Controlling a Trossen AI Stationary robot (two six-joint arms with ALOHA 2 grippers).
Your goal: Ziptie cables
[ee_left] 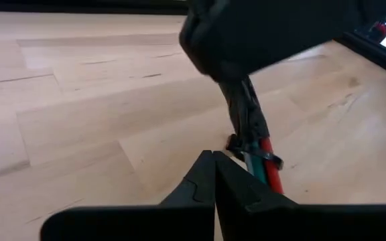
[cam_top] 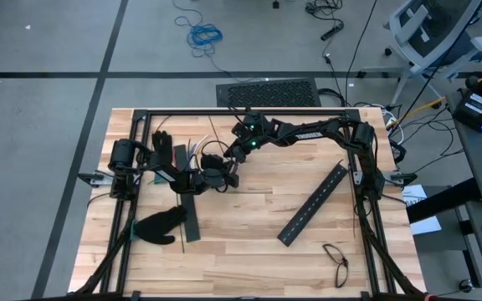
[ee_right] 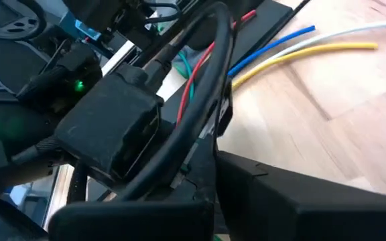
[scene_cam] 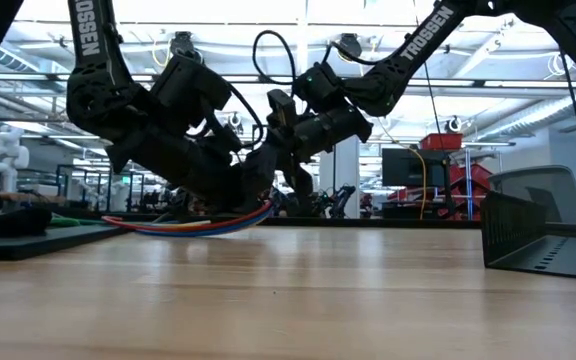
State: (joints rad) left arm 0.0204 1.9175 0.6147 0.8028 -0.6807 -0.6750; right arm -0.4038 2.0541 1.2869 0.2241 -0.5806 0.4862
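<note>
Wooden table [cam_top: 249,226] — both pincers shut over cables [scene_cam: 203,224].

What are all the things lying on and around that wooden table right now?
cables: one bundle, red, blue, white, yellow, left half of the table, between both pincers
slotted bar: one, black, right of centre
flat strip: one, black, left of centre
gloves: two, black, left side
eyeglasses: one pair, dark, front right
table: one, light wood
blue cord: one coil, on the floor beyond
left pincer: shut, at the cables
right pincer: shut, beside the left one
</note>
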